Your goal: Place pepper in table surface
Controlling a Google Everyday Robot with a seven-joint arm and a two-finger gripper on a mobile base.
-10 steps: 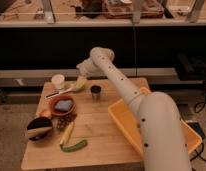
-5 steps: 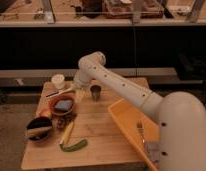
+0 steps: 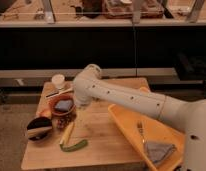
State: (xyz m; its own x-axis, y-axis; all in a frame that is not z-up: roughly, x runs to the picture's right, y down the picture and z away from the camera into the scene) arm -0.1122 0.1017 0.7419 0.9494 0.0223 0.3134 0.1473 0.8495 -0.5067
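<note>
Nearest you, the pepper (image 3: pixel 74 146) lies flat on the table surface (image 3: pixel 103 142), toward its near-left part. Nothing is holding it, and its left end sits just beside the pale yellow vegetable (image 3: pixel 67 133), which slants away behind it. To the left of these stands a dark bowl (image 3: pixel 38 128), and to the right the yellow bin (image 3: pixel 127 122) holds a fork (image 3: pixel 141 131) and a grey cloth (image 3: pixel 159 150).

Farther back, the gripper (image 3: pixel 77 106) hangs over the left part of the table, next to the brown bowl (image 3: pixel 62 106) and well apart from the pepper. You cannot tell whether it is spread or closed, because the arm covers it. A white cup (image 3: pixel 58 81) stands at the far-left corner.

You cannot take the grasping as done, since the pepper still rests on the wood. What seems left is to reach down and grasp the pepper.
</note>
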